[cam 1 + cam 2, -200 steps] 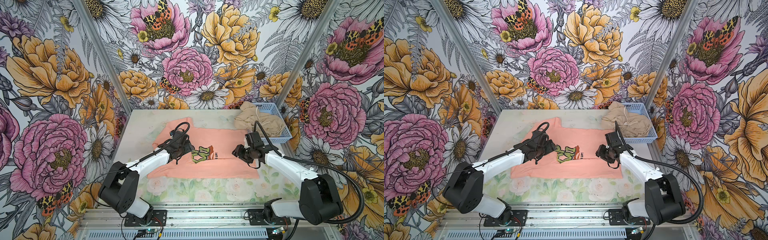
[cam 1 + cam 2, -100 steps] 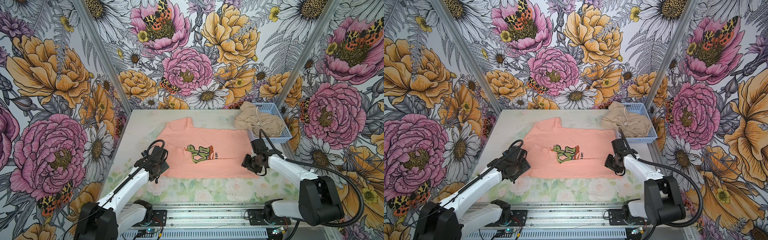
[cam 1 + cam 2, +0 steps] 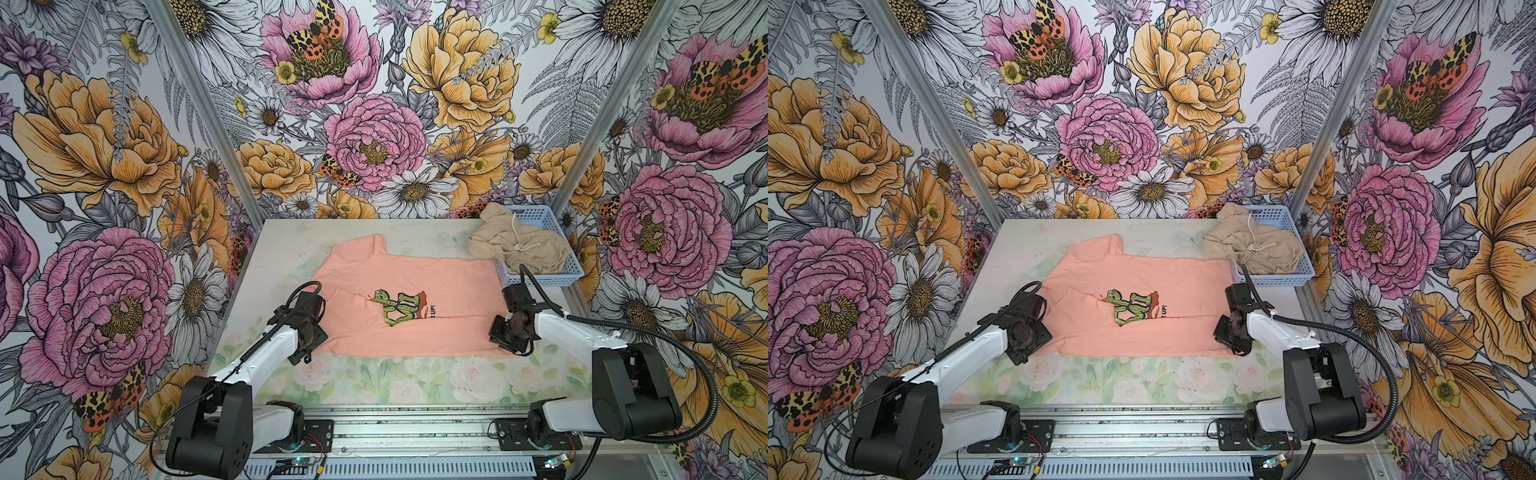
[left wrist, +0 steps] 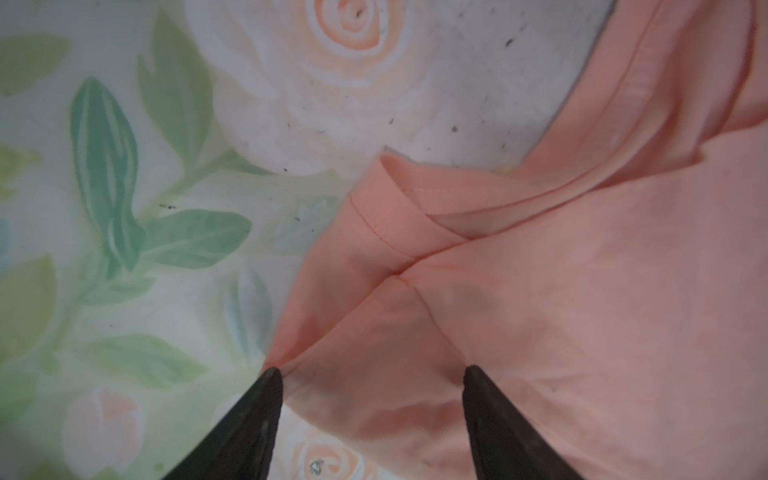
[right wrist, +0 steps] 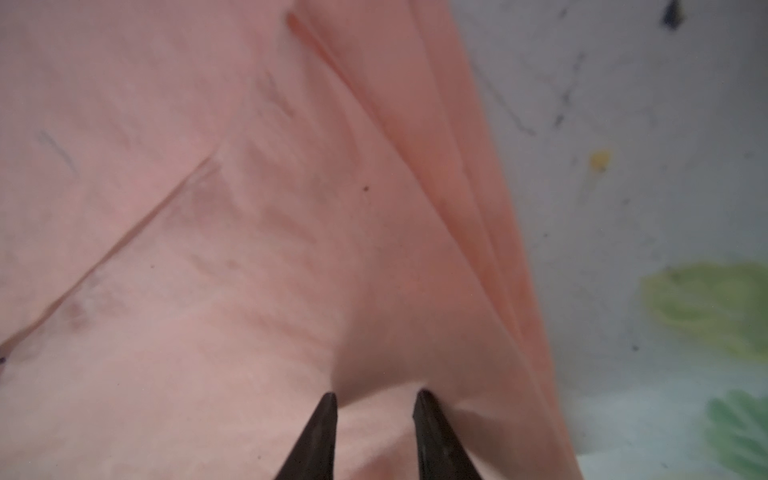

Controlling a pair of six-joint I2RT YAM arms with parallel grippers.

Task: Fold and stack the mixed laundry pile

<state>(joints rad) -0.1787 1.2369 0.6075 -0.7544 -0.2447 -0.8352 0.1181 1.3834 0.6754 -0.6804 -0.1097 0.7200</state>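
The peach-pink T-shirt point(image 3: 415, 282) point(image 3: 1142, 274) lies spread on the table with its green-brown graphic point(image 3: 399, 309) up and a fold line running across it. My left gripper point(image 3: 311, 334) point(image 3: 1027, 336) is down at the shirt's near-left corner. In the left wrist view the left gripper point(image 4: 370, 370) is open, with the shirt's edge and collar point(image 4: 386, 203) between and ahead of its tips. My right gripper point(image 3: 505, 332) point(image 3: 1229, 332) sits at the near-right corner. In the right wrist view the right gripper point(image 5: 374, 395) shows a narrow gap with a pucker of shirt cloth in it. The beige garment point(image 3: 515, 245) point(image 3: 1254, 241) with white drawstring is heaped in the basket.
The light blue perforated basket point(image 3: 540, 278) point(image 3: 1273, 279) stands at the back right corner, just behind the right arm. The floral table point(image 3: 374, 382) shows bare between the shirt's near edge and the front rail. Floral walls close in three sides.
Both grippers moved from beside the chest graphic out and toward me to the shirt's near corners within the first half second. Their jaws have narrowed, the right more.
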